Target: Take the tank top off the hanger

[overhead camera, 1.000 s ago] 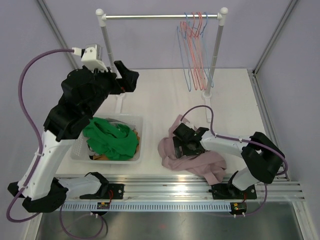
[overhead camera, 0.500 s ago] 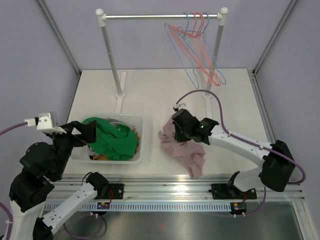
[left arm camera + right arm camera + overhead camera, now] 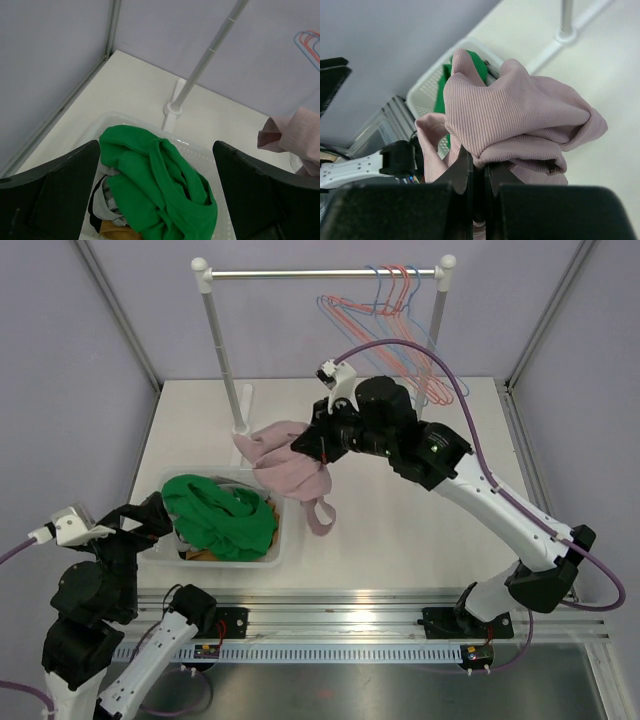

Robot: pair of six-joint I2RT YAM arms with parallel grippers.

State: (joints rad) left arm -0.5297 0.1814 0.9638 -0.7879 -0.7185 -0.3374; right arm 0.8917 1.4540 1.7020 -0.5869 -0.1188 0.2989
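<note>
My right gripper (image 3: 318, 445) is shut on a bunch of the pink ribbed tank top (image 3: 290, 455) and holds it in the air, beside the white basket's far right corner. In the right wrist view the tank top (image 3: 520, 120) bulges above the gripper (image 3: 479, 162), whose jaws pinch a fold of it. One strap loop hangs down toward the table. Several bare red and blue hangers (image 3: 390, 300) hang at the right end of the rack rod, away from the tank top. My left gripper (image 3: 150, 515) is open, raised at the near left, looking over the basket (image 3: 156, 150).
The white basket (image 3: 275, 540) holds a green garment (image 3: 220, 515) over grey, black and orange cloth. The clothes rack has a left post (image 3: 222, 350), a right post (image 3: 432, 340) and a top rod (image 3: 320, 273). Metal rails run along the table's near edge.
The right gripper shut on the tank top on the table, then lifted it up and to the left toward the basket. The left arm dropped to the near left. The hangers turned.
</note>
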